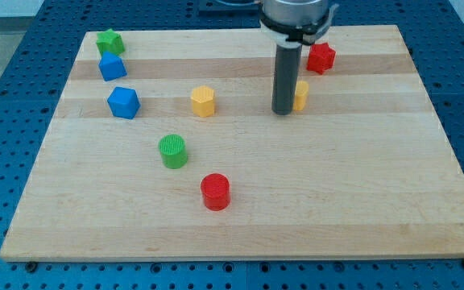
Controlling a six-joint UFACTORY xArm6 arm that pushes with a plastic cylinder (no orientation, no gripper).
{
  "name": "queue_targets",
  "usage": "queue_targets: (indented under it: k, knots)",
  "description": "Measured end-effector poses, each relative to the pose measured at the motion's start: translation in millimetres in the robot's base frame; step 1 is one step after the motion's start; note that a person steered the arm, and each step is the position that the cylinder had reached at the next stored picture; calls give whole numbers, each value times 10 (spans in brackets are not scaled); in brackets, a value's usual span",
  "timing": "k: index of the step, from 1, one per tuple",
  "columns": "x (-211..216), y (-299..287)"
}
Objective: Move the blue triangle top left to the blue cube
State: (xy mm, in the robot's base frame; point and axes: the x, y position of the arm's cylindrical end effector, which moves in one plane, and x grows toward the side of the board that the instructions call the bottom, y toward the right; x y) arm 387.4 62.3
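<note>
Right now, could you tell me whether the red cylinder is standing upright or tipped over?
Upright. The red cylinder shows its round flat face on top, with its curved side below, resting on the wooden board.

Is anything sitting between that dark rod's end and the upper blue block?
Yes. In the camera view, the yellow hexagonal block lies roughly between my tip and the blue triangle, slightly below the straight line; otherwise bare board.
</note>
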Motion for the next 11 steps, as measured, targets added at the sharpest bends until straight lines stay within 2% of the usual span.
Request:
queue_targets:
  k: [3,5,6,7,9,10,11]
  knots:
    - [-1503,-1895]
    - [-1329,-2961]
    - [-860,-3030]
    - [-728,-3239]
    - [-922,-2566]
    - [-773,-2271]
    - [-758,-2702]
